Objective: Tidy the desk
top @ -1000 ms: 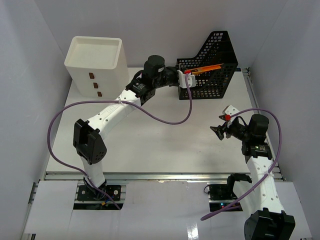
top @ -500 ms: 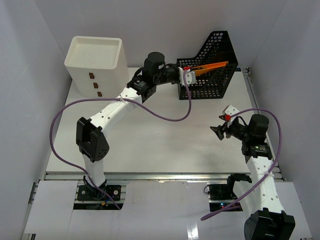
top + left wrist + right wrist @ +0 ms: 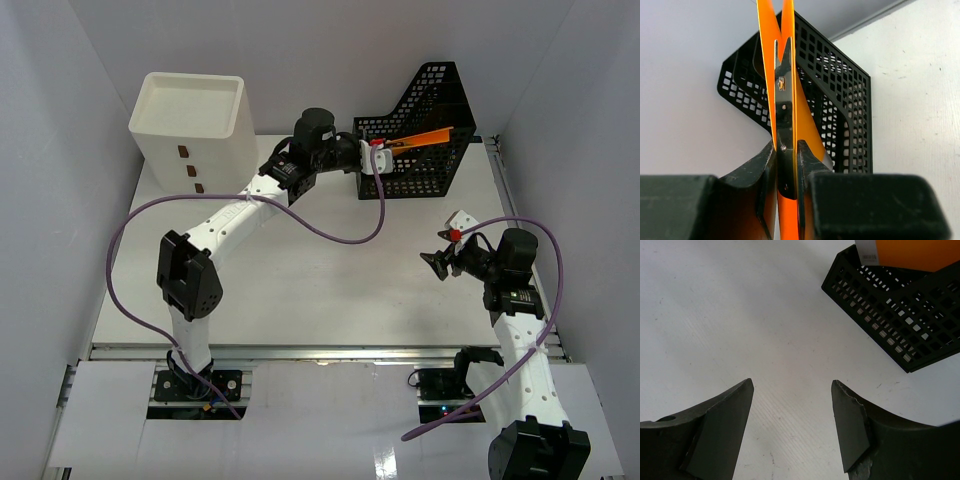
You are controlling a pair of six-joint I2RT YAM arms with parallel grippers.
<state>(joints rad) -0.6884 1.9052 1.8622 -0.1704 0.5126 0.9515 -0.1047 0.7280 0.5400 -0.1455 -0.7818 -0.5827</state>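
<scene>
The white desk (image 3: 330,285) lies between white walls. My left gripper (image 3: 378,152) is at the back, at the open front of a black mesh file rack (image 3: 432,165). It is shut on a thin orange folder (image 3: 428,138) with a black strip along its edge, which reaches into the rack. In the left wrist view the jaws (image 3: 786,146) pinch the folder (image 3: 771,45) edge-on, with the rack (image 3: 850,115) behind. My right gripper (image 3: 437,262) is open and empty above the desk's right side; the right wrist view (image 3: 792,386) shows bare desk between its fingers.
A white three-drawer box (image 3: 190,125) stands at the back left. The rack's corner and the orange folder show at the upper right of the right wrist view (image 3: 900,325). A metal rail (image 3: 320,352) runs along the near edge. Purple cables loop over the desk.
</scene>
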